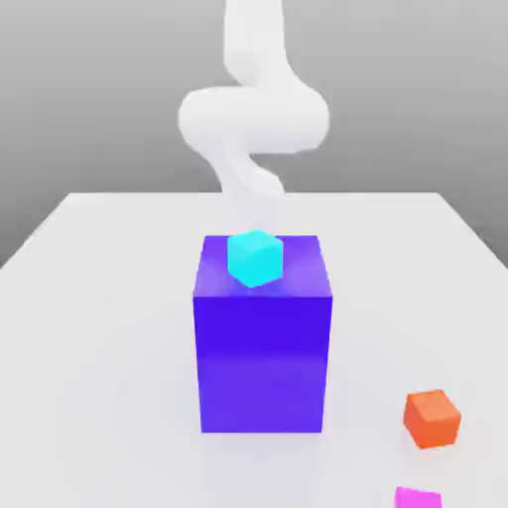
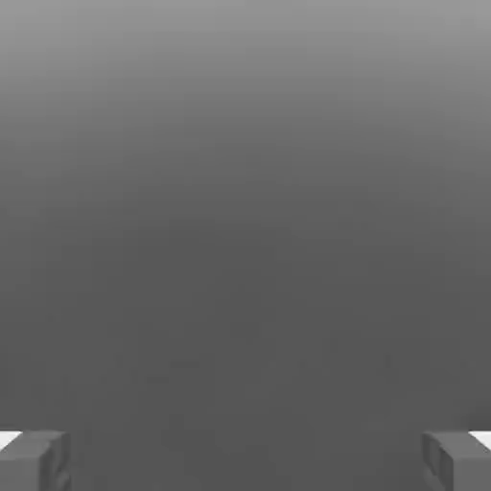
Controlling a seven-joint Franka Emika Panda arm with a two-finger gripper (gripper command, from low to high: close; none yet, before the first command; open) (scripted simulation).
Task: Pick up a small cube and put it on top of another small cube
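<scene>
A small cyan cube [image 1: 255,257] rests on the top face of a tall blue-purple block [image 1: 262,347] in the middle of the table. On the table at the exterior view's right sits a small orange cube [image 1: 432,418], and a small magenta cube [image 1: 417,498] is cut off by the frame edge below it. The white arm [image 1: 253,119] rises behind the block, its lower end hidden by the block and the cyan cube. In the hand view my gripper [image 2: 245,465] is open, its grey fingertips [image 2: 34,460] spread wide with nothing between them, facing plain grey.
The white table [image 1: 89,327] stretches around the block on both sides, with its far edge behind the arm. The tall block stands as the main obstacle at the centre.
</scene>
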